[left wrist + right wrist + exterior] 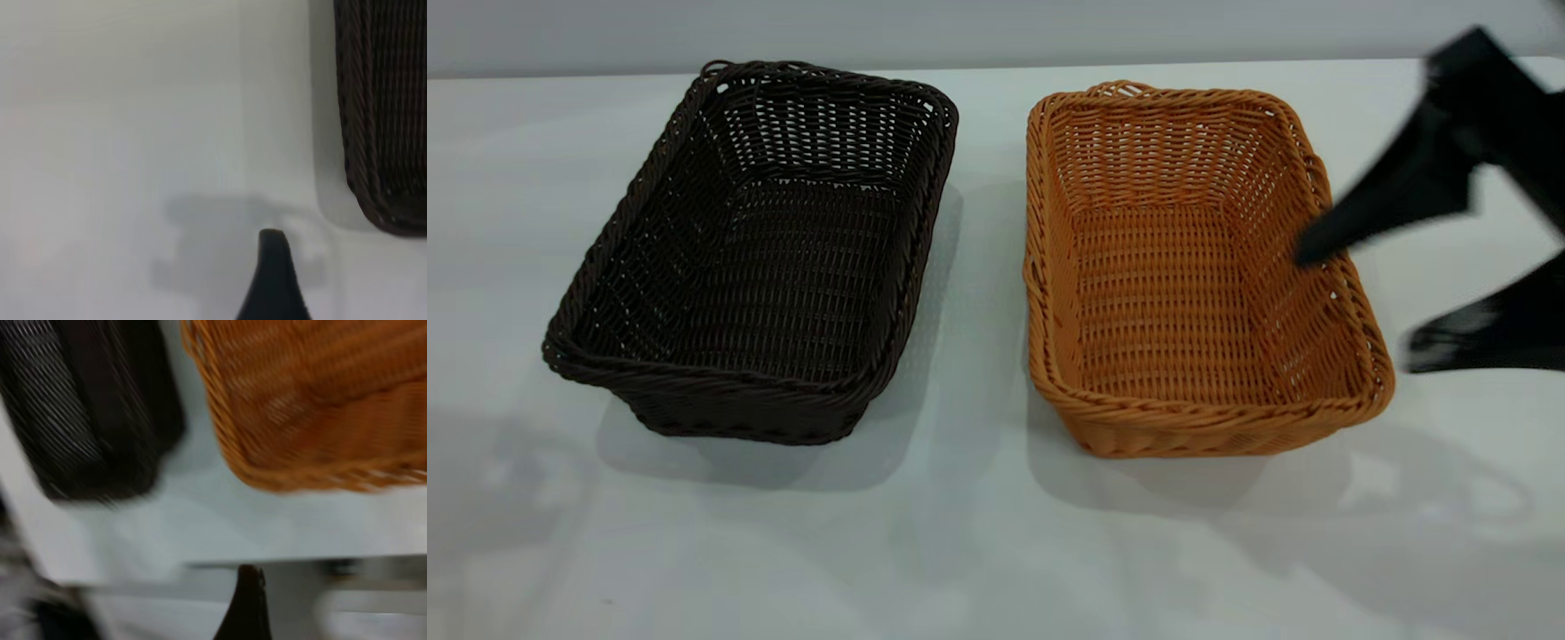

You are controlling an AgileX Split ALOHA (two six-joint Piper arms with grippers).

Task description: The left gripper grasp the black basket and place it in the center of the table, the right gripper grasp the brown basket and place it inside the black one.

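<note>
The black basket [765,258] stands on the table [978,533] left of the middle. The brown basket [1192,276] stands beside it to the right, a narrow gap between them. My right gripper [1360,302] is open in the air short of the brown basket, higher than its rim; it is blurred. The right wrist view shows both baskets, the brown one [320,400] and the black one [87,413]. My left gripper [327,287] is out of the exterior view; it hovers open over bare table near the black basket's corner [383,113], with one finger [271,267] showing.
A pale wall runs behind the table's far edge [996,67]. Bare tabletop lies in front of both baskets and to the left of the black one. The right wrist view shows the table's edge [267,563] with blurred floor beyond.
</note>
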